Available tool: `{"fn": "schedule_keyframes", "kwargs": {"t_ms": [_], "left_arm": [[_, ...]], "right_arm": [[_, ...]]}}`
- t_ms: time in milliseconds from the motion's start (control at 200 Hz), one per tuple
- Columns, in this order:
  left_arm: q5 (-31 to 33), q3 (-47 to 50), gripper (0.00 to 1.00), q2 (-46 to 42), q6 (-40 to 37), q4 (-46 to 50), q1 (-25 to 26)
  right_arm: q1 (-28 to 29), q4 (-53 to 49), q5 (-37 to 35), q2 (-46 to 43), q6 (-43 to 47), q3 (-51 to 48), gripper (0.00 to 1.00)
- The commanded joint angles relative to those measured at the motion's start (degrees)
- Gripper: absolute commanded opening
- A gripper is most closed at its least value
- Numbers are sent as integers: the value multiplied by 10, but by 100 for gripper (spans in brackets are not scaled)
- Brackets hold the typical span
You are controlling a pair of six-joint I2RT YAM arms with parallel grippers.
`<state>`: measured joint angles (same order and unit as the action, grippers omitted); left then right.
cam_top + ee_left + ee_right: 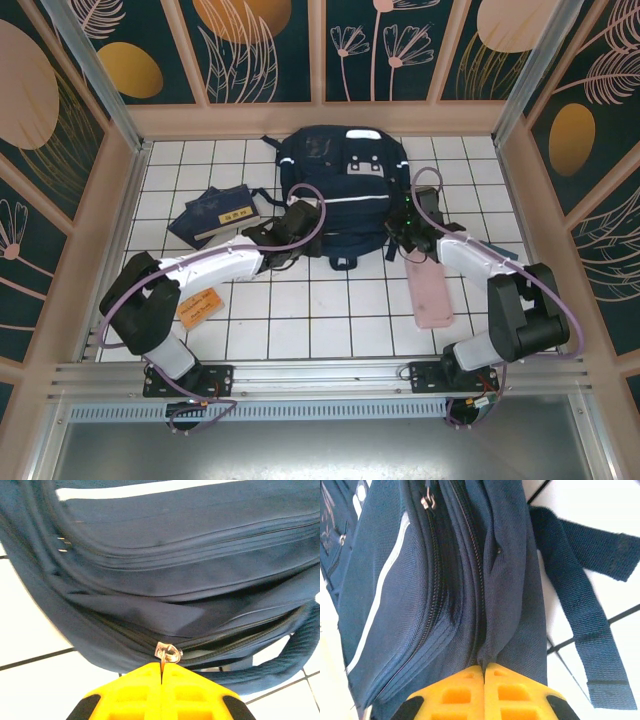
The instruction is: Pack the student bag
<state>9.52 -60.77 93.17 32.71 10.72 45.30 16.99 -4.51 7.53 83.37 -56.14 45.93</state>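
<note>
Here the student bag [342, 175], a large navy-blue fabric backpack with thin white stripes and light grey patches, lies flat on the white tiled table [300, 320], front face up. It sits between the two grippers and reaches away beyond both of them. Its long axis runs from the far wall toward the arms, and a small dark loop sits at its near end. The left gripper [161, 672] meets the bag's near left corner. Its yellow fingers are pressed together with no gap, and a small silver metal zipper pull [168, 653] sits right at their tips, apparently pinched. The right gripper [484, 672] is at the bag's right side, its fingers closed tight on a fold of navy cloth just beside a zip line. A flat navy webbing strap [580, 605] trails on the tiles to the right of those fingers. A navy hardcover book [215, 215] lies left of the left gripper, and a flat pink case [432, 290] lies just nearer than the right gripper.
</note>
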Motion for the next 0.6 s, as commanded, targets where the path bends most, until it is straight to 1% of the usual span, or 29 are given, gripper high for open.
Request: {"fn": "schedule_keyframes", "kwargs": {"t_ms": [0, 30, 50, 120, 165, 255, 275, 280, 285, 290, 300, 315, 400, 445, 526, 556, 596], "left_arm": [[46, -1, 0, -10, -22, 40, -36], [43, -2, 0, -8, -24, 38, -42], [40, -2, 0, -7, -26, 35, -45], [21, -4, 0, 0, -32, 22, -55], [10, -7, 0, 5, -37, 14, -62], [-4, -19, 0, 16, -49, 6, -65], [-9, -21, 0, 18, -50, 5, -65], [-9, -22, 0, 18, -51, 5, -65], [-10, -23, 0, 19, -51, 5, -65], [-11, -23, 0, 19, -52, 4, -65], [-13, -24, 0, 20, -52, 3, -65], [-15, -24, 0, 20, -52, 2, -65], [-22, -23, 0, 19, -43, 2, -65], [-32, -19, 1, 18, -38, 0, -65], [-57, -6, 14, 10, -22, -12, -65], [-62, -1, 18, 7, -17, -18, -65], [-65, 5, 22, 2, -8, -23, -65]], "right_arm": [[-54, 7, -87, 3, 90, 28, 0], [-59, 9, -87, 7, 99, 31, 0], [-60, 12, -69, 10, 107, 35, 0], [-65, 11, -51, 20, 128, 47, 0], [-66, 13, -20, 23, 144, 53, 0], [-65, 27, 68, 12, 171, 52, 0], [-64, 26, 81, 10, 172, 53, 7], [-64, 26, 81, 10, 172, 53, 7], [-63, 24, 86, 8, 173, 53, 12], [-63, 24, 86, 8, 173, 53, 12], [-62, 19, 91, 5, 172, 55, 17], [-60, 15, 92, 3, 173, 55, 20], [-42, -14, 75, -18, 184, 56, 44], [-34, -40, 54, -28, 193, 60, 52], [-18, -82, 12, -40, 210, 71, 59], [-12, -103, -10, -42, 207, 78, 60], [-5, -124, -28, -43, 198, 84, 61]]}}
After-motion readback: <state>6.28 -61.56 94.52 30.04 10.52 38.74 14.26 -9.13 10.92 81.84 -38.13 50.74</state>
